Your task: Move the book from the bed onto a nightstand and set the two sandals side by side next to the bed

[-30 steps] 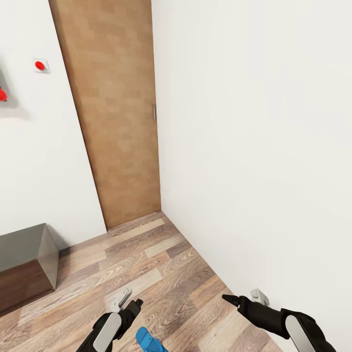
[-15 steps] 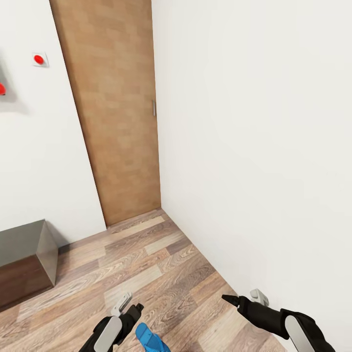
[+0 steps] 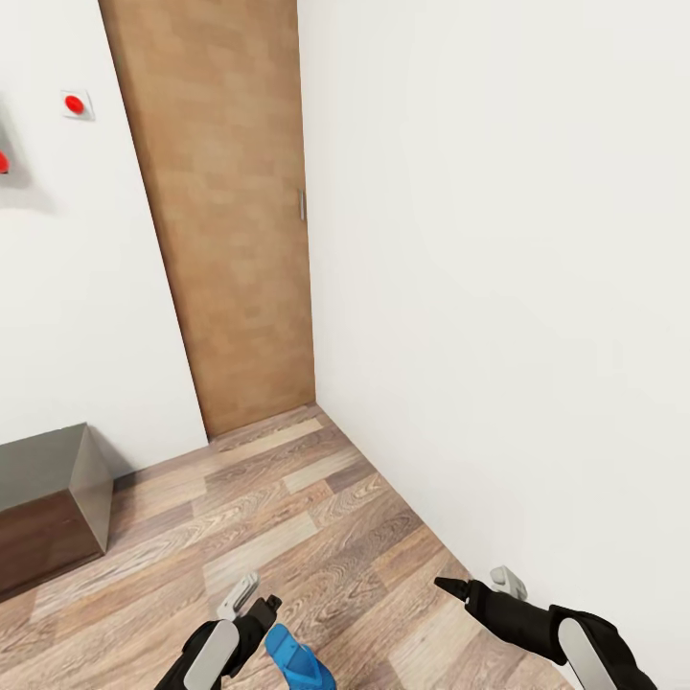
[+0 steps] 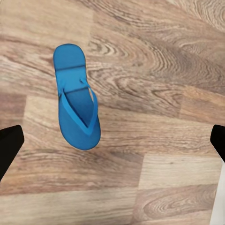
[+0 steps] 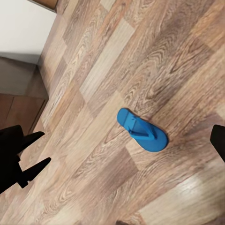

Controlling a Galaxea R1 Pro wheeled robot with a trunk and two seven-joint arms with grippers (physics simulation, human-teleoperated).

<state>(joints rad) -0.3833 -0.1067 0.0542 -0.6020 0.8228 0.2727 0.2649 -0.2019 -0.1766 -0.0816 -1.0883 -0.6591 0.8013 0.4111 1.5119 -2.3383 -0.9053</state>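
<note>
Sandal position, both grippers empty.
One blue sandal [image 4: 77, 98] lies flat on the wood floor [image 3: 316, 517], below my left gripper [image 3: 251, 599]; its jaws and my right gripper's [image 3: 479, 583] are spread, touching nothing.

We see a single blue sandal [image 5: 142, 131] lying flat on the wood-plank floor [image 5: 98, 75], strap side up and set at an angle across the boards. Well apart from it, a dark brown cabinet [image 5: 16, 101] with a greyish glossy top stands against a white wall [image 5: 23, 23]. A black forked shape [image 5: 26, 161] juts in from one edge, possibly the other arm's gripper. Our right gripper's dark fingertips [image 5: 219, 140] sit at opposite edges, spread wide.
</note>
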